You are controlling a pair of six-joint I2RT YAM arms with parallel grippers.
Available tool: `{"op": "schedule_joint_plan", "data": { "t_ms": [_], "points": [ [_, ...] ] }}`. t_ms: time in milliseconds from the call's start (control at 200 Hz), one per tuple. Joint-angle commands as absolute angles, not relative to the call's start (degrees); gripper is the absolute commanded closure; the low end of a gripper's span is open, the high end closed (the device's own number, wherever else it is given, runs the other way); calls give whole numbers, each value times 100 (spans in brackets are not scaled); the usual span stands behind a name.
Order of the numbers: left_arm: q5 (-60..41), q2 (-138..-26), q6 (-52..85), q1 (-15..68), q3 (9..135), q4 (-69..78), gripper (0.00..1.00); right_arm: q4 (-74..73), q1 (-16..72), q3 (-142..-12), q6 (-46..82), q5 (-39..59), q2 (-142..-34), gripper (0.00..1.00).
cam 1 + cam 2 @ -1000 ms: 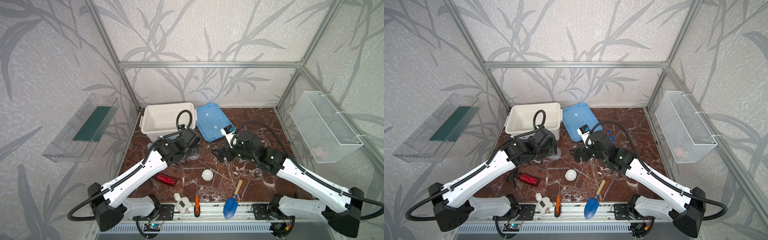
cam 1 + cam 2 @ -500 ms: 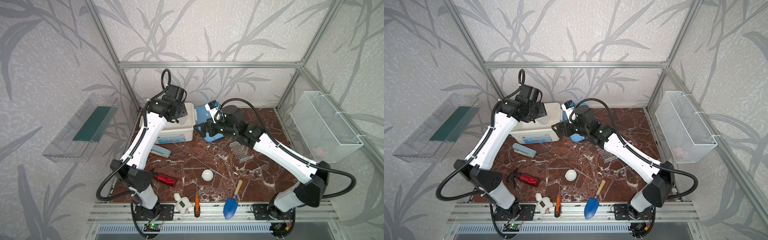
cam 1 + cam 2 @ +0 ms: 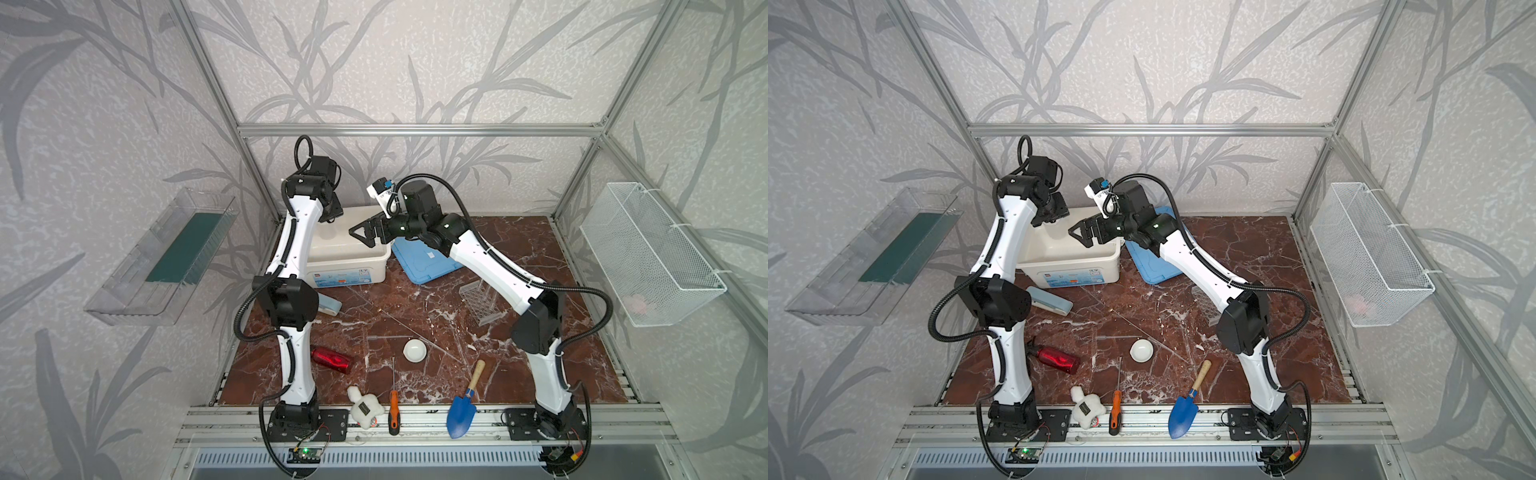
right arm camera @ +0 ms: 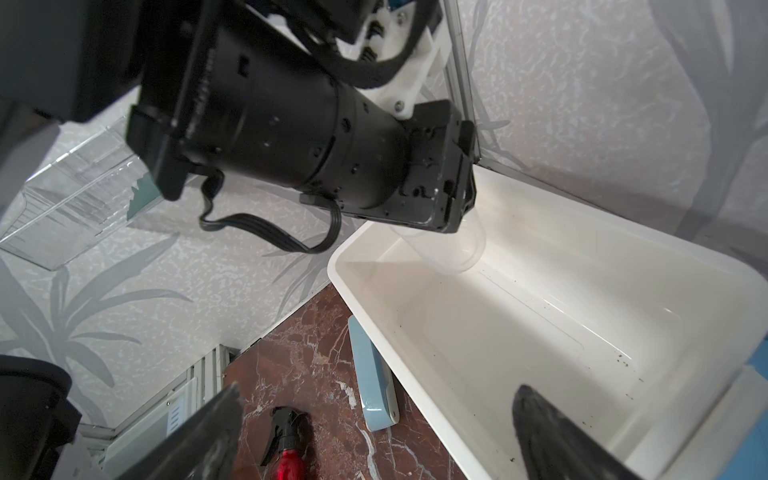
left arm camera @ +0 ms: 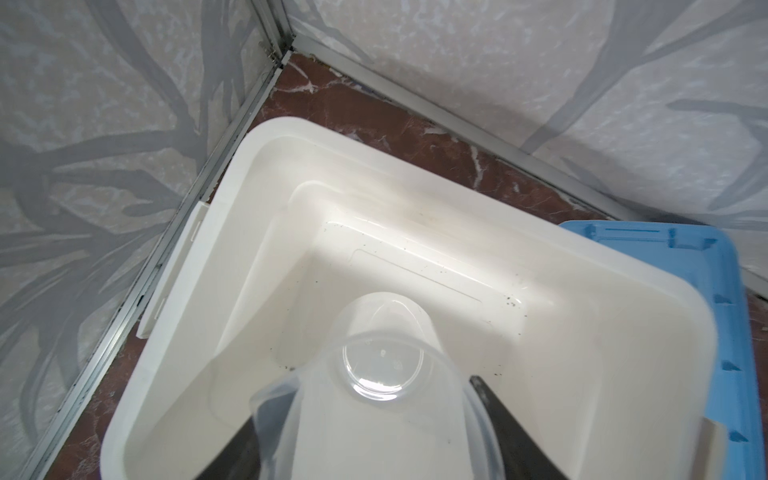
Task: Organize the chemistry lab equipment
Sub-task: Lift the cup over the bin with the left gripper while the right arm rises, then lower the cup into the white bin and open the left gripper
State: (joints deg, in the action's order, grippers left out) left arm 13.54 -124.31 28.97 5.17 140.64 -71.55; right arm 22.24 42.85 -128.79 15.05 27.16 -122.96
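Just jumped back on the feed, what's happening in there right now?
The left gripper holds the clear beaker high over the white bin, not yet released. The right gripper hovers open and empty over the same bin. The grid rack and white dish sit out on the marble table.

The marble tabletop bears a white bin and blue lid at upper centre, a grid rack centre-right, and a white dish lower centre.

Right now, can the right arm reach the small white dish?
Probably yes: the right gripper is open and empty, and the small white dish sits uncovered in the open, with no arm above it.
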Motion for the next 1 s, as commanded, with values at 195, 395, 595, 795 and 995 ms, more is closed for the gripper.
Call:
{"op": "schedule_joint_plan", "data": {
  "t_ms": [195, 395, 595, 795, 995],
  "points": [
    [1756, -12568, 2649, 302, 13546, -6826, 35, 2622, 4289, -13519, 1232, 3101, -12900, 1],
    [1276, -12627, 2552, 142, 13148, -6320, 32, 2513, 4291, -13348, 1195, 2932, -12921, 1],
    [1269, -12856, 2558, 2, 12941, -6157, 32, 2414, 4289, -13189, 1222, 2857, -12912, 1],
    [1304, -13143, 2383, -64, 12940, -5969, 32, 2113, 4289, -12689, 1244, 2821, -12729, 1],
    [1228, -13313, 2292, -101, 12952, -5766, 32, 1971, 4289, -12515, 1294, 2835, -12700, 1]
  ]
}}
